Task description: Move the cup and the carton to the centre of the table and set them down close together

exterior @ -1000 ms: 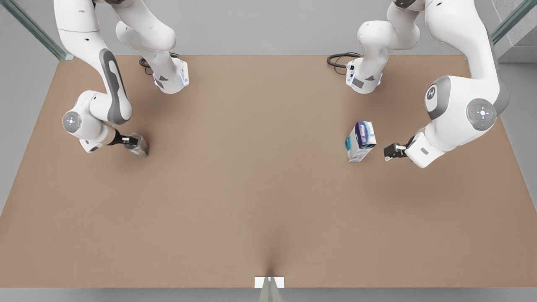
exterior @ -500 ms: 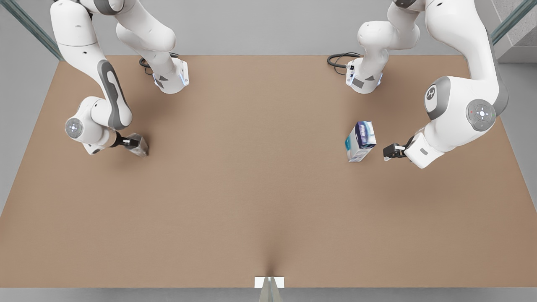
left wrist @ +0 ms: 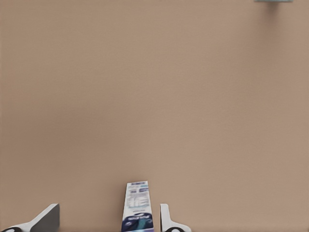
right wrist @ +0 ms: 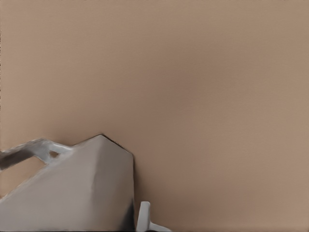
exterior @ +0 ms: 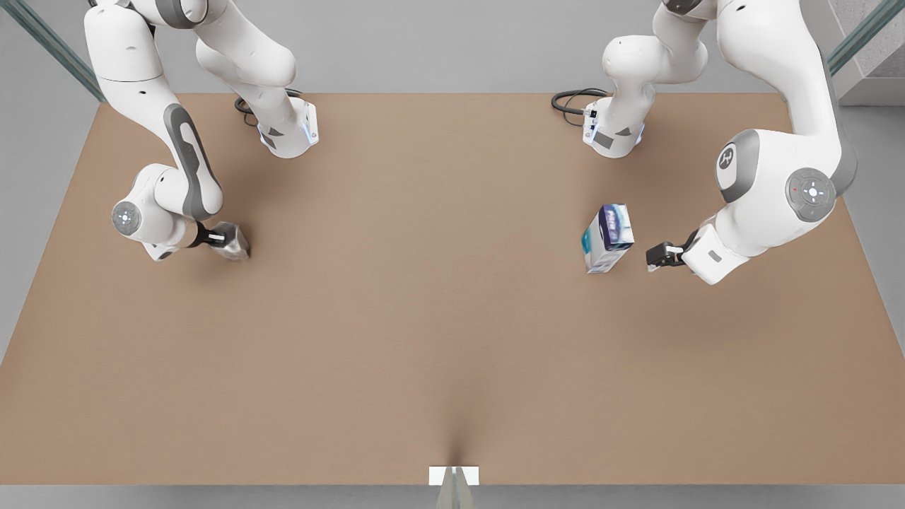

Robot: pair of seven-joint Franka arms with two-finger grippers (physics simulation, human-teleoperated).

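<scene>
1. Front view. The cup (exterior: 240,246) sits on the bench (exterior: 438,318) far out on the front view's left, well away from centre. The right gripper (exterior: 228,239) has come in low and level around it. The carton (exterior: 606,237) stands on the front view's right, also off centre, and looks slightly tilted from here. The left gripper (exterior: 652,256) is just beside the carton, with a gap between them. The two items are well apart.

2. Left wrist view. The carton (left wrist: 137,207) stands ahead in the lane between the fingers (left wrist: 166,223), nearer one finger than the other. The fingers are spread wide and touch nothing. The front view doesn't show this line-up.

3. Right wrist view. The cup (right wrist: 58,198) is close up. The fingers (right wrist: 144,216) sit on opposite sides of it and, as far as I can judge, are clenched against its walls. The front view can't show that contact because arm and cup overlap there.

4. Handling, my judgement.
   - Cup: rigid, light and glassy, so probably slick. Its tapered facets could slide in the grip. A hold on two opposing flat faces at about mid-height is safest, with a slow carry.
   - Carton: light, with thin walls that give under a squeeze. It is tall, so it could tip if nudged. The fingers should take the two broad faces around the middle, centred first, with modest force.
</scene>
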